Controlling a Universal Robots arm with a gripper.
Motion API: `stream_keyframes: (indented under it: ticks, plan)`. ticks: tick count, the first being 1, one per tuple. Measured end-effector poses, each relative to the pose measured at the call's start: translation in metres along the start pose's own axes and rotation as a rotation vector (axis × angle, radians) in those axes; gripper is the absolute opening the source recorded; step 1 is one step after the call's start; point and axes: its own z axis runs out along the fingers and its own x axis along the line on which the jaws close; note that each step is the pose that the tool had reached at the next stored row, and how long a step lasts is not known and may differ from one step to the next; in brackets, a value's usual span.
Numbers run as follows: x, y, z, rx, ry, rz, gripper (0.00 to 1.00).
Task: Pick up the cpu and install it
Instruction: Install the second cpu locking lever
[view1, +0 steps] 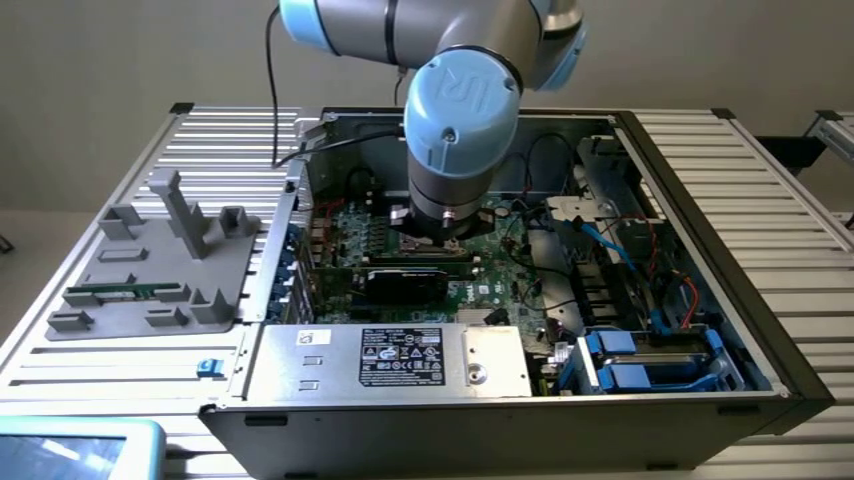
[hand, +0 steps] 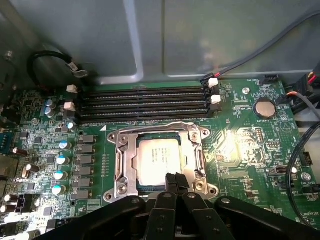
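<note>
Fingers (hand: 176, 181): closed together, holding nothing, tips over the cpu's near edge.
Socket frame (hand: 122, 165): around the chip, to either side of the tips.
Cpu (hand: 157, 162): seated flat in the socket, just ahead of the tips.
Risk: pressing down off-centre could tilt the chip and bend contacts.

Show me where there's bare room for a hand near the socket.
Little room inside the case: the cpu sits in the socket, memory slots on one side, capacitors on another, the shut hand at its edge. The ribbed table beside the case is bare.
</note>
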Motion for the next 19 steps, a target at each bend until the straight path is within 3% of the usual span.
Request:
stream_keyframes:
  ticks: [5,9,19]
  plan:
    - [0.0,0.0008,-0.0015,-0.0095,-0.0056,-0.001,0.09]
    - [-0.008,0.0015,-0.0016,-0.0225,-0.0064,-0.001,0.09]
    - [-0.011,-0.0013,-0.0058,-0.0231,-0.0065,-0.001,0.09]
